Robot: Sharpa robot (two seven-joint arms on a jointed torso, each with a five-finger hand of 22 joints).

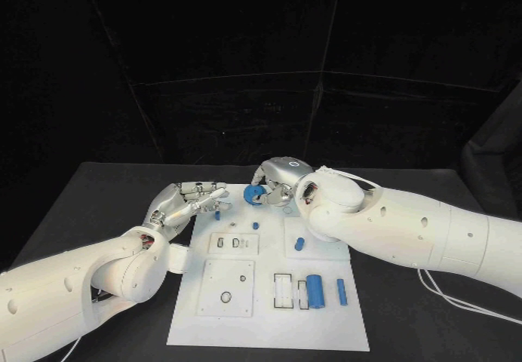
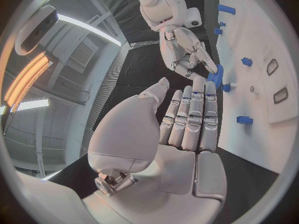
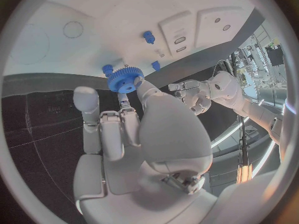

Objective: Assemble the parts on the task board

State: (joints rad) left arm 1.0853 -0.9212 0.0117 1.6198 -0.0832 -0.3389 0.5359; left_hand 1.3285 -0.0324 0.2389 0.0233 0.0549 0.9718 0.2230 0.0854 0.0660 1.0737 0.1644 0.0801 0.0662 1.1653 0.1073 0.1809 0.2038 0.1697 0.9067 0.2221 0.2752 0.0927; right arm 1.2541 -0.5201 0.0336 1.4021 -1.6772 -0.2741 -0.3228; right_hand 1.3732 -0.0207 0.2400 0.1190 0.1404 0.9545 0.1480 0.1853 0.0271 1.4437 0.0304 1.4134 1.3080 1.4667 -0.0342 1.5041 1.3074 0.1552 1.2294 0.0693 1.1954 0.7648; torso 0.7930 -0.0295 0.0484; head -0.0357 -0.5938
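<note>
Two hands meet at the far edge of the task board (image 1: 272, 317) in my head view. My right hand (image 1: 280, 181) sits at twelve o'clock of the board and grips a blue gear (image 1: 253, 195); its own fingers and forearm cover the board's far right corner, so I cannot read what lies under them. My left hand (image 1: 191, 200) rests at about ten o'clock of the board, fingers stretched toward the gear and holding nothing. Nearer me, a large blue cylinder (image 1: 314, 290) and a slim blue pin (image 1: 342, 292) lie side by side at about five o'clock of the board, with a small blue piece (image 1: 299, 243) further in. Black surface (image 1: 98, 204) lies open beyond the board's near edge.

From the left wrist, I see the left hand (image 2: 187, 129) flat and empty, fingers straight and side by side, their tips close to the gear (image 2: 216, 78) that the right hand (image 2: 184, 50) holds; whether they touch it I cannot tell. The board (image 2: 261, 119) runs off the circle's rim.

From the right wrist, the right hand (image 3: 134, 134) pinches the gear (image 3: 126, 79) at its fingertips, just over the board's (image 3: 93, 15) edge. The gear hides whatever is directly behind it. The left hand (image 3: 199, 92) waits nearby, apart from the gear.
</note>
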